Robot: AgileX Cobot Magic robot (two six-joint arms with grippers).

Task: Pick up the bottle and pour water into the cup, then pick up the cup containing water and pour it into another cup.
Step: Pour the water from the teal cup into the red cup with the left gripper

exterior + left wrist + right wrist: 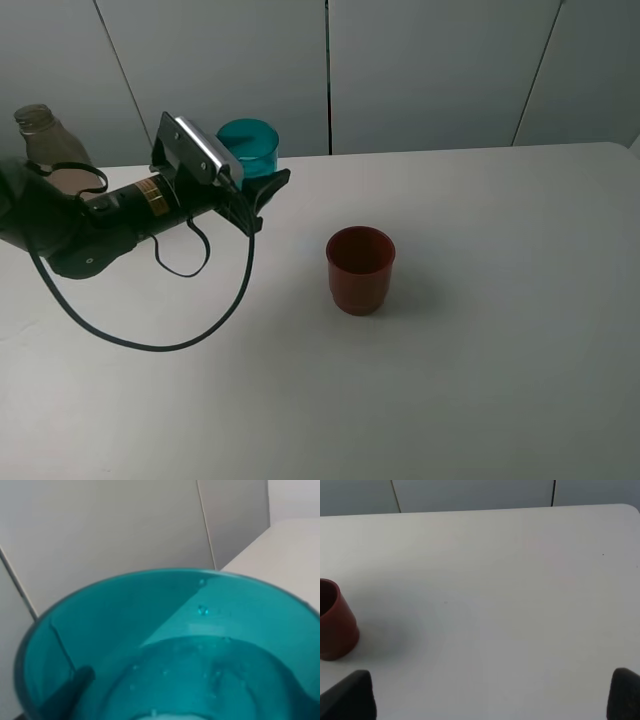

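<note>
The teal cup (248,146) hangs above the table at the back left, with my left gripper (256,186) shut on it. It fills the left wrist view as the cup (165,645), with drops on its inner wall and one dark finger (70,690) against its side. The dark red cup (360,268) stands upright near the table's middle, to the right of the held cup; the right wrist view catches the red cup (332,622) at its edge. The grey-brown bottle (45,138) stands at the far left behind the left arm. My right gripper (487,700) is open with nothing between its fingers.
The left arm's black cable (150,335) loops down over the white table (480,350). A grey panelled wall (430,70) runs behind the table's far edge. The right arm does not show in the exterior high view.
</note>
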